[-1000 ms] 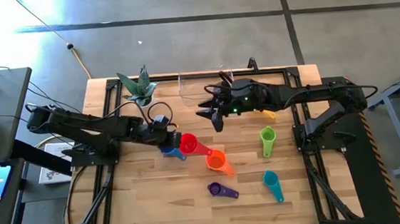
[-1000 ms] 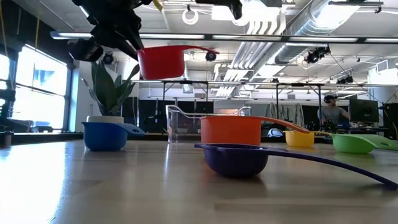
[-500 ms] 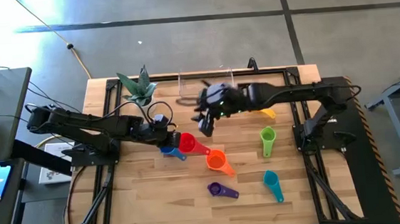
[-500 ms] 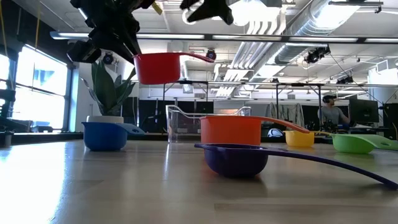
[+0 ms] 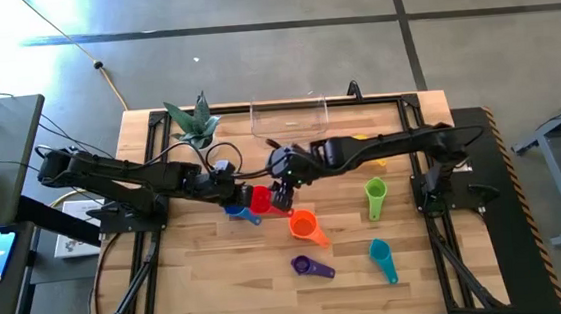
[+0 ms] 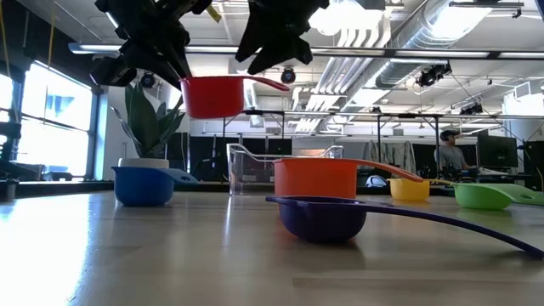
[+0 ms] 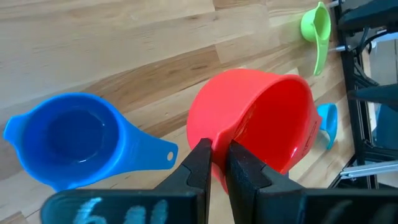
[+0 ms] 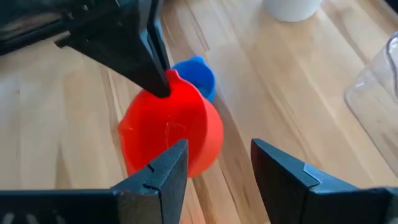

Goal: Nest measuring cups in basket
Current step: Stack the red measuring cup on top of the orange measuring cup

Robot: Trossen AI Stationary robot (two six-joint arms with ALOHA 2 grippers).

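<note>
The left hand (image 7: pixel 214 163) was clamped on the rim of the red cup (image 7: pixel 261 121) and held it in the air above the desk (image 5: pixel 209 273), as the low view showed, with the handle pointing away from the hand. The right hand (image 8: pixel 219 163) hovered just beside the red cup (image 8: pixel 171 134), fingers spread apart and holding nothing; in the high view it sat at the cup's far side, near desk centre (image 5: pixel 281 189).

The blue cup (image 5: pixel 235 211) lay on the desk directly below and beside the red one. The orange cup (image 5: pixel 306 225) stood just to the right, the purple cup (image 5: pixel 309 266) nearer the front edge, the teal cup (image 5: pixel 380 254) and green cup (image 5: pixel 375 192) further right. A yellow cup (image 6: pixel 410 189) showed partly behind the right arm. The basket (image 5: pixel 289 121) stood at the back edge, well apart from both hands, beside a potted plant (image 5: pixel 193 124).

The desk was pale wood planking in a black frame. Behind it lay an open workshop with ceiling ducts; a person (image 6: pixel 455 155) sat at the far right.
</note>
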